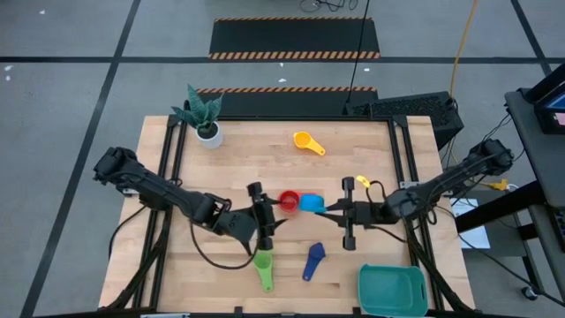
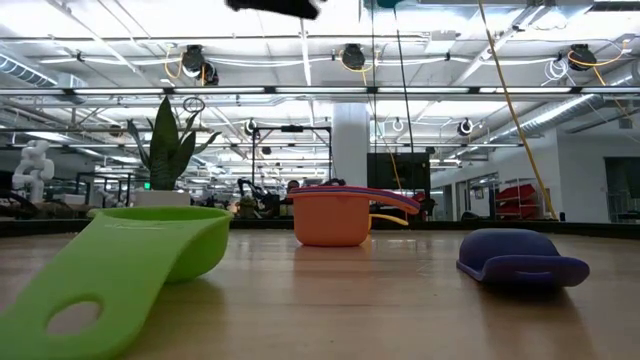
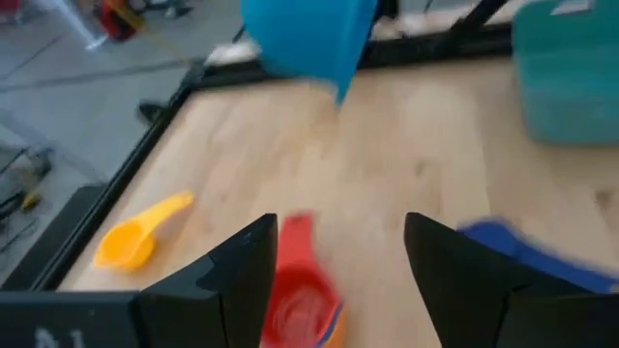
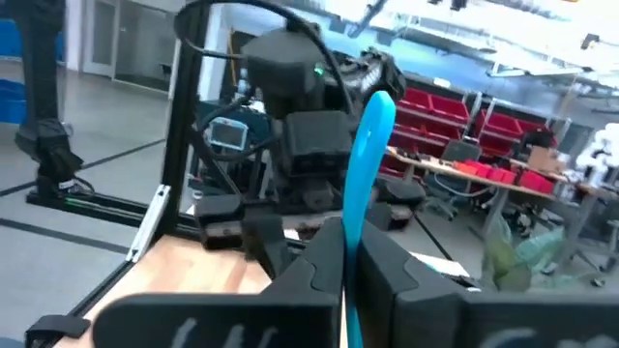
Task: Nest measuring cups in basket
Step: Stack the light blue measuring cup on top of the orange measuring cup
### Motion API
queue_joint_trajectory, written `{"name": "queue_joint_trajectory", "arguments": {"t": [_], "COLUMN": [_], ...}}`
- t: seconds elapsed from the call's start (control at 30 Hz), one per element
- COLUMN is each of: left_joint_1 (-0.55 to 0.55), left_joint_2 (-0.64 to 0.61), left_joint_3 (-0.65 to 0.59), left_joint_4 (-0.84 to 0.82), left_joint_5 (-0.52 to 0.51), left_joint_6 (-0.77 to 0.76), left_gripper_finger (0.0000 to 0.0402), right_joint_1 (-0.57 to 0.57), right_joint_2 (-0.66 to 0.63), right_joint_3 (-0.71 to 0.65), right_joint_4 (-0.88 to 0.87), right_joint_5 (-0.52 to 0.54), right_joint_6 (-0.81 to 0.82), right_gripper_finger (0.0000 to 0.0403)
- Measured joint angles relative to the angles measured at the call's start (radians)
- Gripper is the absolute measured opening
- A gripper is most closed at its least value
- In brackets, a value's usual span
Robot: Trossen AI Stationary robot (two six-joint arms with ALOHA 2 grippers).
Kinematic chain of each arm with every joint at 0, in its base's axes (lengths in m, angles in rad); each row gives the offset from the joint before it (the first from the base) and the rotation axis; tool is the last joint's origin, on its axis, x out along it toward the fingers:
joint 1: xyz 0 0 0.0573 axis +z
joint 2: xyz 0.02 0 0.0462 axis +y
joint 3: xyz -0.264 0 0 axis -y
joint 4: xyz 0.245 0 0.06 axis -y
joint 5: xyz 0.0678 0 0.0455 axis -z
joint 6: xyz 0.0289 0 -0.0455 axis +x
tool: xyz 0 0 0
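Overhead, light blue measuring cup (image 1: 311,202), clamped by right end effector (image 1: 328,208).

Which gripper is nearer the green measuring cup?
Left. The left gripper hangs just above the green measuring cup; the right gripper, clamping a light blue cup, is farther off toward the table's middle.

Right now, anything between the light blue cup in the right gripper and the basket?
Nothing visible. The right gripper holds the light blue cup mid-table; bare wood runs from there to the basket. The dark blue cup lies off that line.
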Motion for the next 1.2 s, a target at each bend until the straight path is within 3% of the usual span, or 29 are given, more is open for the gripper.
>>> {"name": "queue_joint_trajectory", "arguments": {"t": [0.2,0.6,0.9,1.2], "left_joint_1": [0.015,-0.005,-0.034,-0.059], "left_joint_2": [0.051,0.163,0.198,0.197], "left_joint_3": [-0.004,-0.002,-0.002,-0.002], "left_joint_4": [0.127,0.607,0.802,0.941], "left_joint_5": [0.035,0.102,0.156,0.219], "left_joint_6": [0.067,0.216,0.264,0.366], "left_gripper_finger": [0.023,0.023,0.023,0.0225], "right_joint_1": [0.05,0.172,0.185,0.184], "right_joint_2": [0.002,0.002,0.002,0.037], "right_joint_3": [0.0,0.0,0.0,0.0], "right_joint_4": [0.092,0.268,0.328,0.383], "right_joint_5": [-0.001,-0.004,-0.233,-0.236], "right_joint_6": [-0.048,-0.181,-0.181,-0.182], "right_gripper_finger": [0.0,0.0001,0.0004,0.0004]}}
